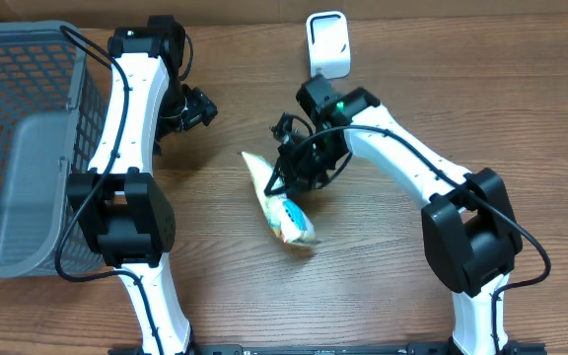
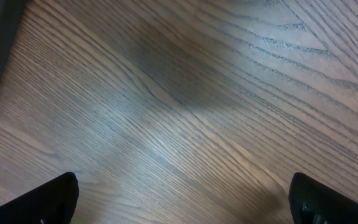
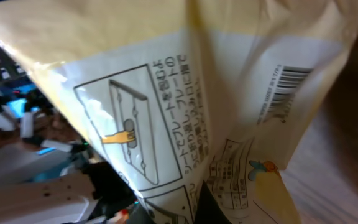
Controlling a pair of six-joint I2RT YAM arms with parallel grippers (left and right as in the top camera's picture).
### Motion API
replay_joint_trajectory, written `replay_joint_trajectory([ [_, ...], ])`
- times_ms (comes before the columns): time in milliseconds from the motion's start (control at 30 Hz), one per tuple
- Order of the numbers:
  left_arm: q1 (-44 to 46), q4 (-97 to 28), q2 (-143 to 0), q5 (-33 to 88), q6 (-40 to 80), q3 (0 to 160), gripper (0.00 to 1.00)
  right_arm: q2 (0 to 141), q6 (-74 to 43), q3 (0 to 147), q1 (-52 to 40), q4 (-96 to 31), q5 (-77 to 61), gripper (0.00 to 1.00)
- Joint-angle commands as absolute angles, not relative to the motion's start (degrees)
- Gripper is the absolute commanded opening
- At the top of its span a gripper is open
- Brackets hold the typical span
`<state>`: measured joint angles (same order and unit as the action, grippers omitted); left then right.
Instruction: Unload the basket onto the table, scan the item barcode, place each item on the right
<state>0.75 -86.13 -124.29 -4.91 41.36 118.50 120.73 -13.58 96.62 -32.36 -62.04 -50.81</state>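
Bag: a yellow and white snack bag (image 1: 282,207) is in front of the scanner (image 1: 326,44), on the robot's side of it. It is near the scanner but not touching it.
Right hand: the right hand (image 1: 299,166) is closed tight on the top part of the bag, between the scanner and the rest of the bag.
Bag's low end: I cannot tell if it rests on the table (image 1: 383,296) or hangs just over it.
Barcode: the black lines (image 3: 284,93) show on the back of the bag in the right wrist view. I cannot tell if they face the scanner.
Left hand: the left hand (image 1: 193,106) is wide open and holds nothing. It is off to the side of the scanner, toward the basket (image 1: 28,148). Its fingertips (image 2: 42,202) have only bare wood between them.
Done: it looks like the bag is picked up and brought close to the scanner.
Left to do: I think the barcode has to be turned to the scanner's face and held there until it reads.
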Motion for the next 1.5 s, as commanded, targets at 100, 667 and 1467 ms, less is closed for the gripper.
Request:
replay_joint_trajectory([
  [100, 1.2, -86.3, -122.7, -4.9, 40.3, 119.3, 1.00, 119.8, -18.0, 87.3, -32.1, -54.5, -58.8, 0.18],
  [667, 1.2, -86.3, -122.7, -4.9, 40.3, 119.3, 1.00, 119.8, -9.9, 87.5, -17.7, -65.8, -34.4, 0.20],
  [1467, 1.1, -86.3, -122.7, -4.9, 40.2, 119.3, 1.00, 119.8, -8.1, 80.4, -33.6, -68.2, -48.1, 1.00],
])
